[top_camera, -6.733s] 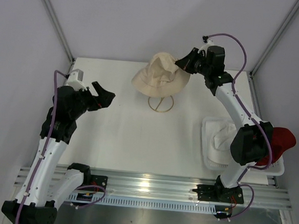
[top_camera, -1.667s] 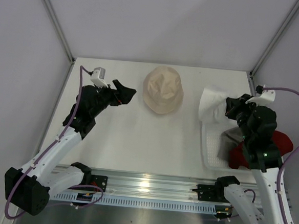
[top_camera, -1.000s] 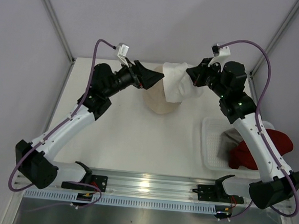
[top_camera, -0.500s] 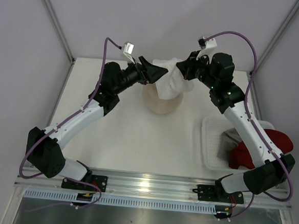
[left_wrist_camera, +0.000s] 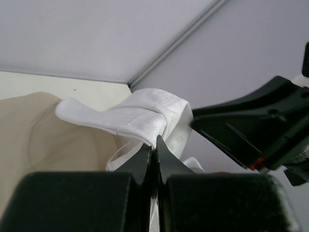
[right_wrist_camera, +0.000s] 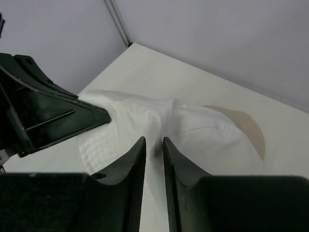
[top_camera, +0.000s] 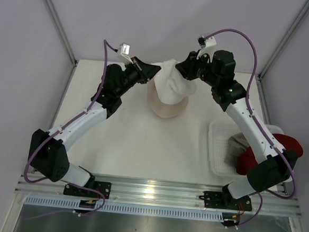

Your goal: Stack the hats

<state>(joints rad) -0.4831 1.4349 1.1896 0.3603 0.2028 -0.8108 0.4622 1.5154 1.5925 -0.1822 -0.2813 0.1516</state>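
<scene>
A white hat [top_camera: 172,86] lies draped over a beige hat [top_camera: 165,107] at the back middle of the table. My left gripper [top_camera: 156,69] comes in from the left and is shut on a fold of the white hat's brim [left_wrist_camera: 140,113]; its jaws [left_wrist_camera: 155,142] are pressed together on the cloth. From the right, my right gripper [top_camera: 183,69] hovers at the hat's far edge, its jaws [right_wrist_camera: 153,140] a narrow gap apart over the white crown [right_wrist_camera: 203,130]. A dark red hat [top_camera: 276,151] sits at the right.
A white mesh basket [top_camera: 215,152] stands at the right edge, with the red hat and a grey piece of cloth [top_camera: 239,139] in it. The enclosure's walls and frame posts rise close behind both grippers.
The white hat has come down onto the beige hat. My left gripper closed on its brim. My right gripper's jaws, shut on the hat before, have parted slightly.
</scene>
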